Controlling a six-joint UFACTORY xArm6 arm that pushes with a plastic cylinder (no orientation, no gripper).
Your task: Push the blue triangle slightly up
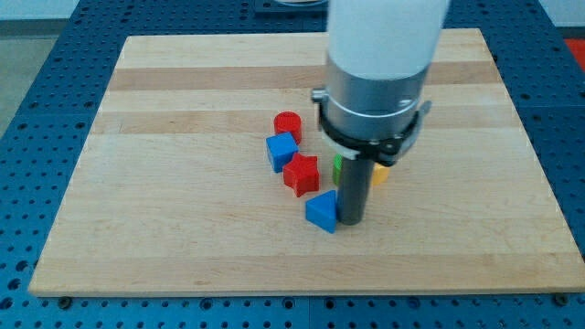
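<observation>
**Surfaces and finishes on the board**

Board (183, 228): pale wood, jointed strips, visible grain, smooth, faint satin sheen. Surrounding table (27, 110): blue, matt, dotted with a regular grid of small holes; looked like painted metal, not certain. Arm housing (388, 32): white, smooth, slightly glossy, plastic-like. Collar (373, 100) below it: grey brushed-looking metal, ringed by a dark band. Rod (354, 187): dark, matt. Blue triangle (321, 212), blue cube (282, 150), red cylinder (288, 124), red star-shaped block (302, 174): solid colour, smooth, dull finish; material could not be told. Green (336, 168) and yellow (380, 174) blocks mostly hidden.
</observation>
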